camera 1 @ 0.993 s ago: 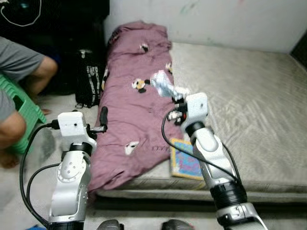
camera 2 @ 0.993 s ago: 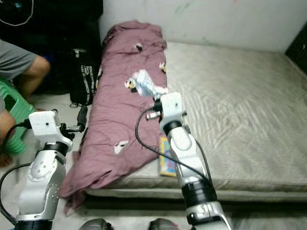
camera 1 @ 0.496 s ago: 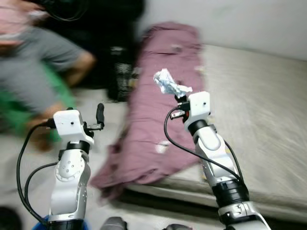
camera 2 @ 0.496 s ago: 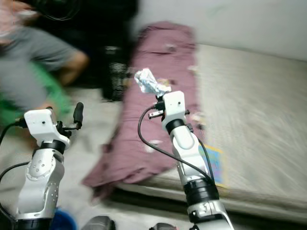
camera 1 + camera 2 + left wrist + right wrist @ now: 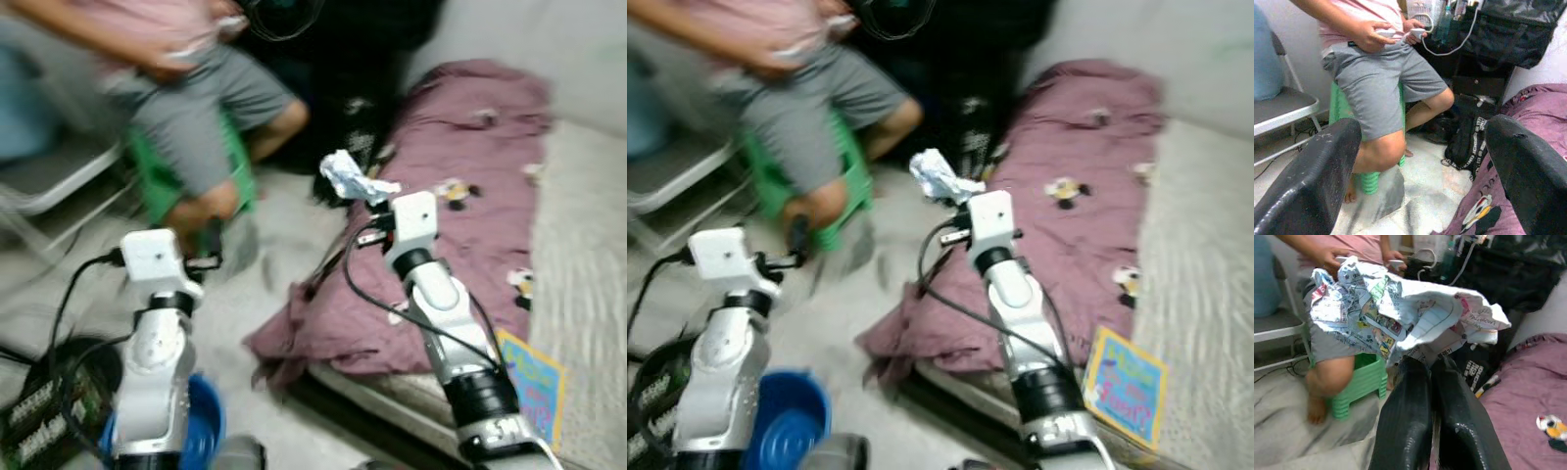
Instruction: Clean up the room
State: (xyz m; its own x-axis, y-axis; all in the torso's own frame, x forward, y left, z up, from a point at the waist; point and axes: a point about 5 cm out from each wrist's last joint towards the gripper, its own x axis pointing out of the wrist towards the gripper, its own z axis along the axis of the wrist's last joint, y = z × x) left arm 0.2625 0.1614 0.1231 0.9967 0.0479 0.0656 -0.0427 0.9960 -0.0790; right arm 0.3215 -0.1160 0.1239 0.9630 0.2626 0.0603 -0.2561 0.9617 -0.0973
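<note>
Pale floor (image 5: 284, 284), green stool (image 5: 157, 176), mattress (image 5: 588, 255)

Both my eye views are smeared with blur. Beyond my right gripper (image 5: 1432, 382), the crumpled paper (image 5: 1400, 308) it pinches hides much of the seated person (image 5: 1376, 73), whose upper body runs off the frame. Print on the paper is too small to read. My left fingers (image 5: 1308, 181) are cut off by the frame's edge.

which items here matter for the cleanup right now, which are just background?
In play:
- crumpled paper, pinched in the right gripper
- blue bin on the floor, likely where it goes

Background:
- purple blanket
- colourful book on the mattress
- seated person, green stool
- left gripper, open, holding nothing
</note>
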